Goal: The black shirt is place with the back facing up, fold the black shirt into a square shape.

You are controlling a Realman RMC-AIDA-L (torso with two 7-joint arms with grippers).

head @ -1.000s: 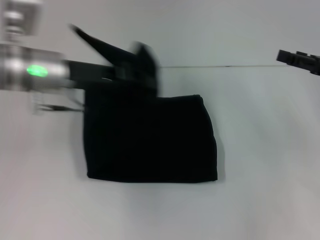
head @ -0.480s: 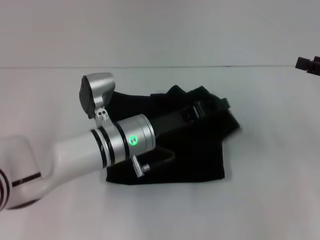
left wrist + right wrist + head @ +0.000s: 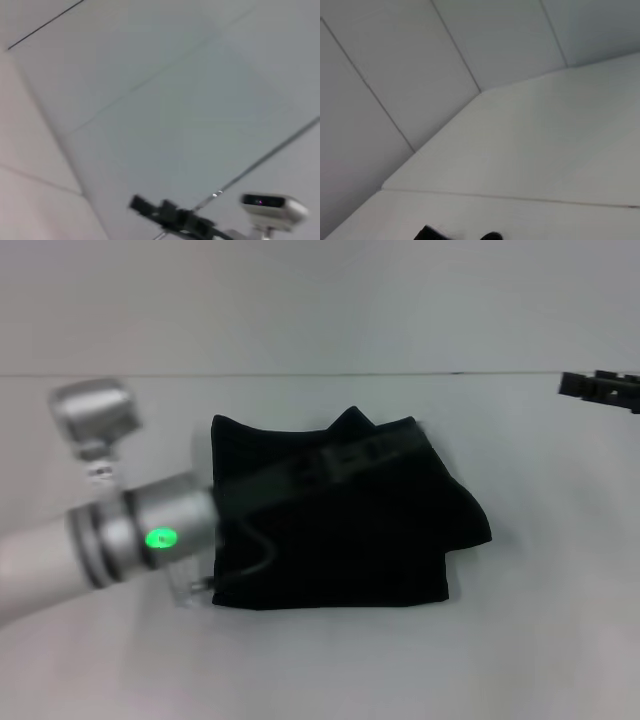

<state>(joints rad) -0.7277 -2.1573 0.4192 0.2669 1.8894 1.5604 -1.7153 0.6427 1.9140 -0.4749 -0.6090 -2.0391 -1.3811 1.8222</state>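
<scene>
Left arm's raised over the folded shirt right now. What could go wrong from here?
1. The left gripper is above the black shirt; brushing it may drag the fold open.
2. The shirt's right corner already bulges out, so the square may end up uneven.
The right gripper is moving at the far right.

The white table [image 3: 540, 640] carries the folded black shirt [image 3: 350, 540], lying near its middle, toward the far edge.
</scene>
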